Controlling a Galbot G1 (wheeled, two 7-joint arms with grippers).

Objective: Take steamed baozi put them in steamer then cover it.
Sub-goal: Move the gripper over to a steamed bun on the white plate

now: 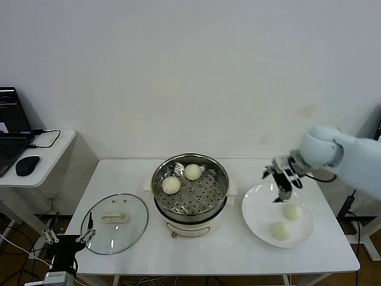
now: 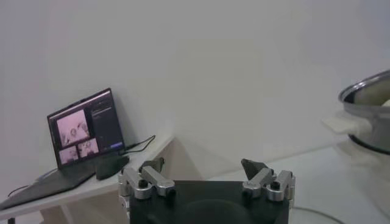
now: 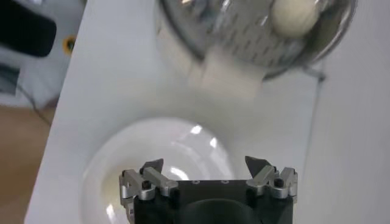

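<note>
Head view of the loading step, half done. Two baozi (image 1: pixel 171 185) (image 1: pixel 192 171) lie on the perforated floor of the steamer (image 1: pixel 218 177), at its far-left side and just beside each other. Two more baozi (image 1: pixel 292 211) (image 1: pixel 280 230) remain on the white plate (image 1: pixel 256 217), to the right of the steamer on the surface (image 1: pixel 238 253). The right gripper (image 1: pixel 284 186) hangs over the far part of the plate, near the farther plate bun; its jaws stand wide and hold nothing. The right wrist view shows the same spread fingers (image 3: pixel 152 176) above bare plate, with the steamer beyond. The left gripper (image 1: pixel 68 235) waits high at the near-left corner of the surface, jaws also wide and empty, just beside the cover (image 1: pixel 134 229), which lies flat to the left of the steamer with its handle up.

Step in hand, as judged: fetching the third bun. The next move calls for the right gripper to descend over the nearer-to-it bun, centre the jaws around it, and close gently so the soft dough is not crushed. The cover goes on only once the plate is emptied.
</note>
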